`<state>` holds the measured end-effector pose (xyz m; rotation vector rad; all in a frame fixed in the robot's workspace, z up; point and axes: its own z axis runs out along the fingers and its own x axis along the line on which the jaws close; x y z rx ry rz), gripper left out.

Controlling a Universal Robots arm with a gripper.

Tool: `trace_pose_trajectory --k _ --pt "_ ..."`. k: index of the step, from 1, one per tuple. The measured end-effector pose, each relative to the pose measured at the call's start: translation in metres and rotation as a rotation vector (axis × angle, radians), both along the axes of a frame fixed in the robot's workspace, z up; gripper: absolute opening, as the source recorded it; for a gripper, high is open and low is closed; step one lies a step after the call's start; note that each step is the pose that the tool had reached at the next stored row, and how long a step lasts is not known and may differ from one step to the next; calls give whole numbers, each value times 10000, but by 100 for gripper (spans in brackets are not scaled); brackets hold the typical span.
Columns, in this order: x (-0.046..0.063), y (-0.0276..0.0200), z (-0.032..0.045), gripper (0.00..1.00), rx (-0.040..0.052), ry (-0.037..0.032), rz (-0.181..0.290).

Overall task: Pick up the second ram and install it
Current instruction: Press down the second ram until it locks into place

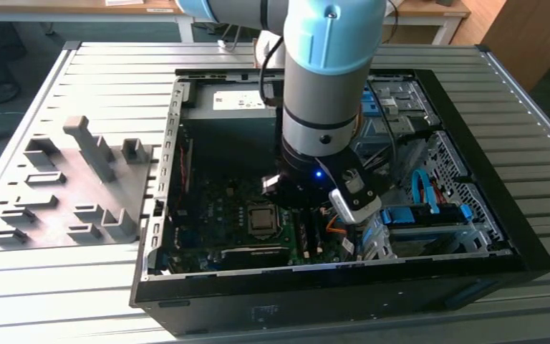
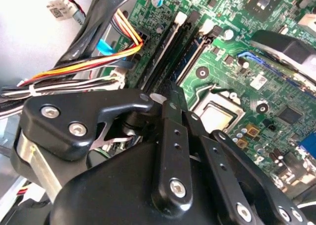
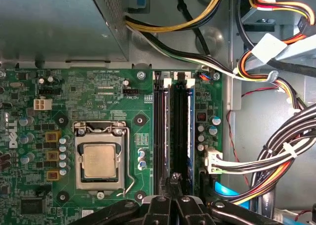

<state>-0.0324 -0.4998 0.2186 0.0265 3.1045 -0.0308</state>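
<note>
Two memory sticks stand on edge in the long black slots beside the CPU socket (image 3: 100,161). One has a pale top edge (image 3: 166,131). The other has a blue-tinted edge (image 3: 190,131) (image 2: 196,55). The pale-edged one lies nearest my fingertips, so I take it as the second ram. My gripper (image 3: 175,179) (image 2: 170,92) is shut, fingers pressed together with nothing visible between them, its tips over the slots' near end. I cannot tell whether they touch a stick. In the exterior view the arm's wrist (image 1: 318,179) reaches down into the open case over the motherboard.
Bundles of coloured cables (image 3: 276,151) (image 2: 89,62) run close beside the slots. The power supply box (image 3: 59,22) sits beyond the board. Case walls (image 1: 165,165) ring the work area, with a drive cage (image 1: 428,215) on the exterior view's right and a grey fixture tray (image 1: 74,186) on its left.
</note>
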Motion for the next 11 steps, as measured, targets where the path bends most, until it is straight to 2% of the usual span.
trace_pose_trajectory --k 4,7,9,11 --pt "0 0 -34 10 -2 1 0" --pt "1 1 -32 10 7 -5 0" --pt "2 5 3 10 42 -18 0" --pt "1 2 103 10 16 -10 0"
